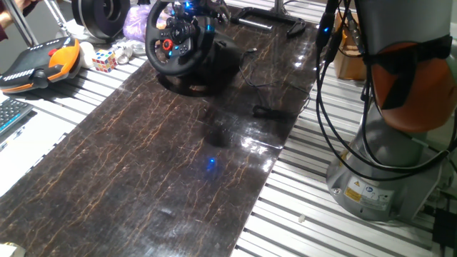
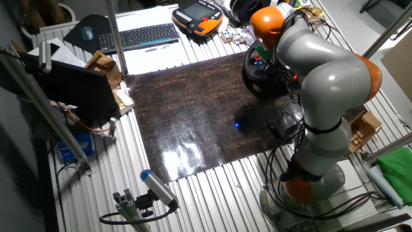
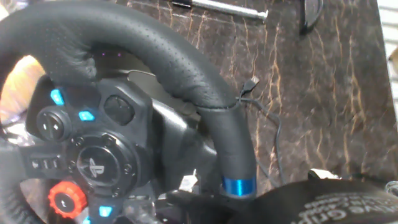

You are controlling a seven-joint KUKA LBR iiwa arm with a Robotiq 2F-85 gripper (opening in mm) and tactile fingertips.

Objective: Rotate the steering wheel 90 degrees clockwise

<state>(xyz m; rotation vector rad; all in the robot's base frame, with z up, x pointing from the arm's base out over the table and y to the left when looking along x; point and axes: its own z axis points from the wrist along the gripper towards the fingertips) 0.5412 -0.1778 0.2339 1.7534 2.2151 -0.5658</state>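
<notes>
The steering wheel (image 1: 178, 44) is black with a thick rim, a red knob and small lit buttons on its hub. It stands on its black base at the far end of the dark marbled mat (image 1: 164, 164). In the other fixed view the wheel (image 2: 256, 71) is mostly hidden behind my arm. In the hand view its rim (image 3: 186, 74) fills the frame, with a blue stripe (image 3: 238, 185) on it right at the hand. My gripper (image 1: 193, 8) sits at the wheel's top. Its fingers (image 3: 339, 202) stand on either side of the rim and are wide open.
An orange and black pendant (image 1: 43, 61), a puzzle cube (image 1: 104, 60) and a black spool-like ring (image 1: 100, 16) lie left of the wheel. A loose black cable (image 1: 275, 112) crosses the mat. A keyboard (image 2: 138, 35) is at the left edge. My arm's base (image 1: 378, 178) stands beside the mat.
</notes>
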